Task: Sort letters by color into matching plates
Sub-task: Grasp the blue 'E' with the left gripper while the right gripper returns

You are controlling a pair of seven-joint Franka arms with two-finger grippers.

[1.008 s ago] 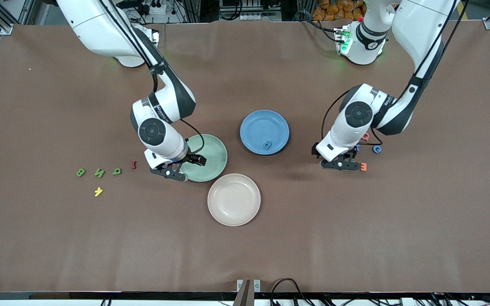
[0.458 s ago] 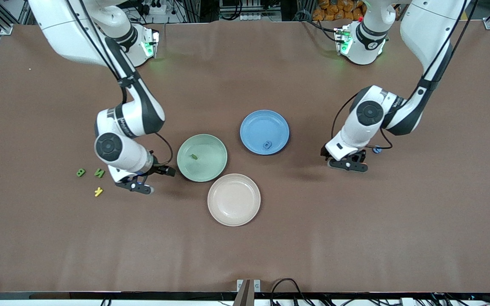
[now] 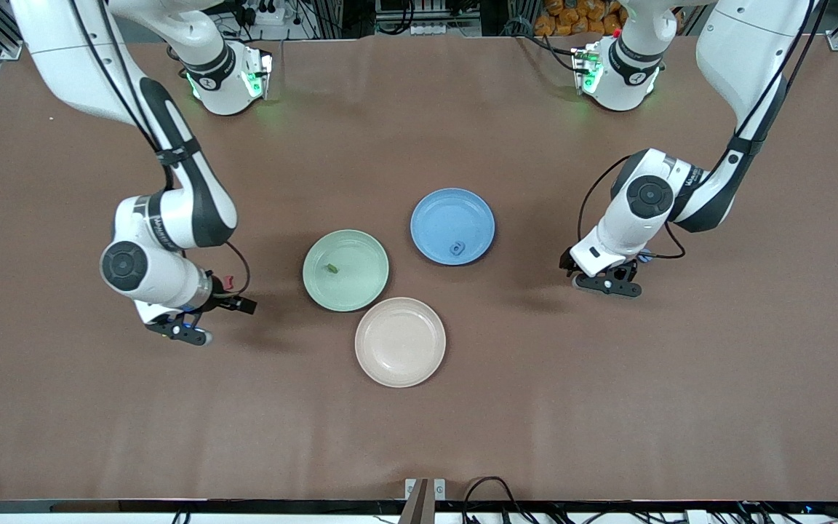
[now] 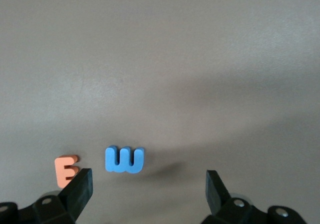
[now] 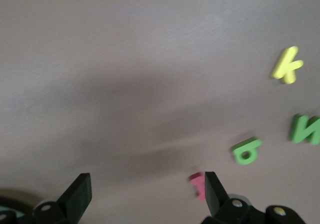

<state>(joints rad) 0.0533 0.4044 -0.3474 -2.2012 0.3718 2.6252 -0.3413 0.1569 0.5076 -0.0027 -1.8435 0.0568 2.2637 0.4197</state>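
The pale green plate [image 3: 361, 287] holds one green letter [image 3: 331, 268]. The blue plate [image 3: 441, 211] holds one blue letter [image 3: 456, 249]. My right gripper [image 3: 185, 333] is open and empty over the letters at the right arm's end of the table. In the right wrist view, my right gripper [image 5: 145, 191] has two green letters [image 5: 246, 150] [image 5: 305, 129] lying off to one side of its fingers. My left gripper [image 3: 606, 285] is open and empty. In the left wrist view, my left gripper [image 4: 149, 189] hangs low over a blue letter [image 4: 124, 159], which lies between the fingers, closer to one.
A beige plate [image 3: 400, 341] lies nearer the front camera than both other plates. A yellow letter [image 5: 286, 64] and a dark red letter [image 5: 198, 183] lie by the green ones; the red one also shows in the front view [image 3: 228, 281]. An orange letter [image 4: 66, 170] lies beside the blue one.
My right gripper left the green plate, where a green letter now lies, and moved over the letters at its end. My left gripper shifted slightly toward its end of the table.
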